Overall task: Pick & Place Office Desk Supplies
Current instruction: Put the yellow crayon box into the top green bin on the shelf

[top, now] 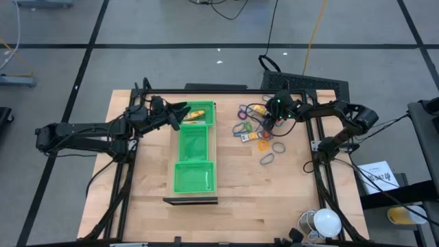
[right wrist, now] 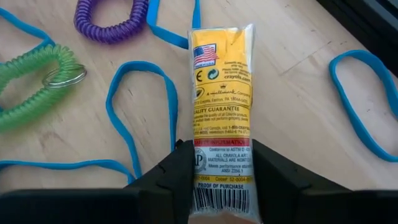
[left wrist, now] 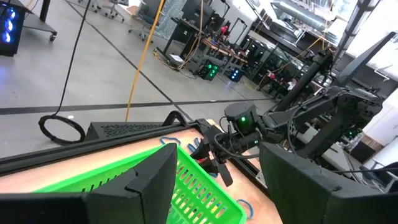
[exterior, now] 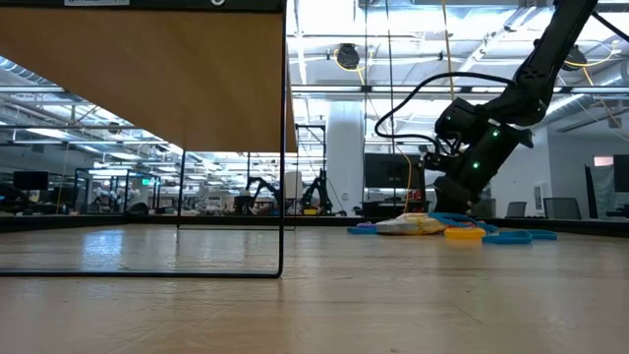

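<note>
A yellow crayon pack in clear wrap (right wrist: pixel 221 93) lies among the supplies (top: pixel 257 130) on the table's far right part, with blue loops (right wrist: pixel 140 106), a purple coil loop (right wrist: pixel 112 22) and a green coil loop (right wrist: pixel 34 81) around it. My right gripper (right wrist: pixel 221 168) is down at this pile (top: pixel 267 125) and shut on the pack. My left gripper (top: pixel 180 115) is open and empty at the far compartment of the long green tray (top: pixel 192 147), where yellow pieces (top: pixel 197 113) lie. The tray wall also shows in the left wrist view (left wrist: pixel 186 186). My right gripper pinches the yellow pack between its two fingers (right wrist: pixel 171 177) at the two long sides of its barcode end (right wrist: pixel 221 186). The fingers come from above and lie along the pack. The pack's other end (right wrist: pixel 221 43) lies flat on the table, as far as I can see.
More loops (top: pixel 267 159) and a small orange piece (top: pixel 264 145) lie nearer the front on the right. A black box (top: pixel 302 82) stands at the far right edge. A white round object (top: pixel 322 223) stands at the near right corner.
</note>
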You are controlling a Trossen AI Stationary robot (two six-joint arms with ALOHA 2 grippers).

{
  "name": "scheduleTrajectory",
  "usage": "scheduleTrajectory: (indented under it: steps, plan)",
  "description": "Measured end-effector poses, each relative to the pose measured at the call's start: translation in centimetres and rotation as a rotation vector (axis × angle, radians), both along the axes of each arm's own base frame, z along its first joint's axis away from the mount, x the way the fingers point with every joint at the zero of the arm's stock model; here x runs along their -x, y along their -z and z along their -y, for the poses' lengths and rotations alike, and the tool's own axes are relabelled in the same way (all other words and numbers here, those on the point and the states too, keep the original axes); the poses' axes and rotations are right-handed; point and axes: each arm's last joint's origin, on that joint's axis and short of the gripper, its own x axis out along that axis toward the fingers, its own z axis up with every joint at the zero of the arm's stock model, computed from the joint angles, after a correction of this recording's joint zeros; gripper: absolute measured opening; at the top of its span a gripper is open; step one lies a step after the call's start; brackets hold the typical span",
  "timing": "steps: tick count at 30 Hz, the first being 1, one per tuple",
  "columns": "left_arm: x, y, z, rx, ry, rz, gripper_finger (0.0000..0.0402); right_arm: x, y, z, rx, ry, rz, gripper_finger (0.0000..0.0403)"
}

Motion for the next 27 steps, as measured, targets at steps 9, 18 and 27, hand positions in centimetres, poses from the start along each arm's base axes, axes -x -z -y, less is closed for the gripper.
scheduleTrajectory:
  steps: [9,18,27]
  plan:
    - [0.0,0.0,0.0,0.016,0.0,0.01,0.0239,0.2,-2.8,-0.4,0.079,0.001,0.081,0.0113]
    - [0.0,0.0,0.0,0.017,-0.001,0.01,0.0239,0.8,-6.7,-1.2,0.114,0.088,0.275,0.0112]
    - [0.0,0.0,0.0,0.017,-0.001,0.01,0.0239,0.5,-7.7,-2.3,-0.052,-0.111,0.442,0.0114]
